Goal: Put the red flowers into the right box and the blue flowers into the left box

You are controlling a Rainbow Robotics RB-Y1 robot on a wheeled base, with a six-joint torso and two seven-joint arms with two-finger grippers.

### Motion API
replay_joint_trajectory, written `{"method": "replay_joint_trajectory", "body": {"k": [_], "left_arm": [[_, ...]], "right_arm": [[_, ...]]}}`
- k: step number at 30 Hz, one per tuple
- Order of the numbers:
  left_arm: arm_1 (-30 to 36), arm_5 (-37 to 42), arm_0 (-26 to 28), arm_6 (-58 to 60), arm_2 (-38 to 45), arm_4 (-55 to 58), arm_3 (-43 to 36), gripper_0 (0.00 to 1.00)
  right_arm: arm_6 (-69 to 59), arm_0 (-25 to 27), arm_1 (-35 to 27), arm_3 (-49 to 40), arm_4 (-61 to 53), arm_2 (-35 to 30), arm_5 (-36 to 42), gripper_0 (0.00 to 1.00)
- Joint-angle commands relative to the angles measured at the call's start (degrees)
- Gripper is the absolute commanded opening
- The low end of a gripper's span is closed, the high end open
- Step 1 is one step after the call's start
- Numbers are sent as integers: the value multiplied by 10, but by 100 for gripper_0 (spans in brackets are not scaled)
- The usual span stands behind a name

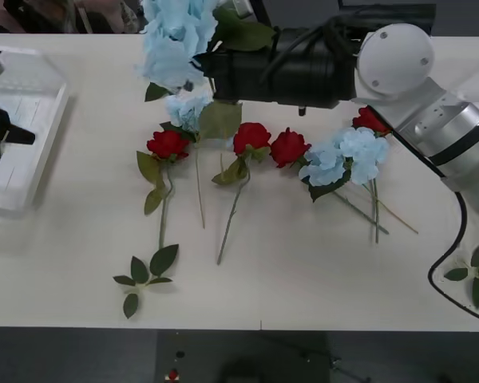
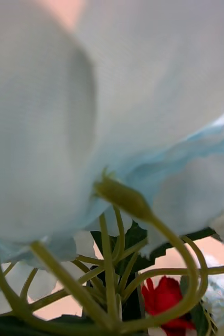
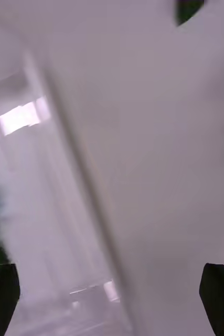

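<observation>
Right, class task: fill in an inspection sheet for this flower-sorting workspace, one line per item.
Surface: pale table.
Job's things: four red flowers and blue flowers lying mid-table; one blue flower lifted; left box at the table's left edge.
Clutter: loose leaf sprigs.
Tools: right tool at the lifted blue flower; left tool open over the left box.
Cables: black cable by the right arm.
Surroundings: a person partly seen behind the table; grey floor.

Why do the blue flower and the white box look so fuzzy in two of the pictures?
In the right wrist view the blue flower sits so close to the camera that its petals go soft, while the green stems below look sharper. In the left wrist view the left box is smeared into streaks. In the front view the red flowers lie sharp on the evenly lit table.
</observation>
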Motion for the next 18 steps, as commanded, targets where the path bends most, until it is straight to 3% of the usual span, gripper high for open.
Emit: {"method": "replay_joint_trajectory", "body": {"k": [1, 5, 9, 13, 18], "left_arm": [[-3, 21, 7, -81, 17, 177, -1, 100], [-35, 44, 52, -237, 23, 332, -7, 100], [-73, 75, 108, -323, 72, 395, -37, 100], [-142, 76, 182, -348, 202, 335, -82, 100], [-208, 77, 227, -328, 303, 233, -139, 100]], "right_arm": [[-36, -26, 30, -2, 29, -26, -26, 0], [-50, -26, 43, -1, 43, -26, -39, 0], [-52, -26, 51, -1, 42, -26, -48, 0], [-56, -26, 63, 0, 43, -27, -55, 0], [-59, -26, 72, 7, 42, -27, -57, 0]]}}
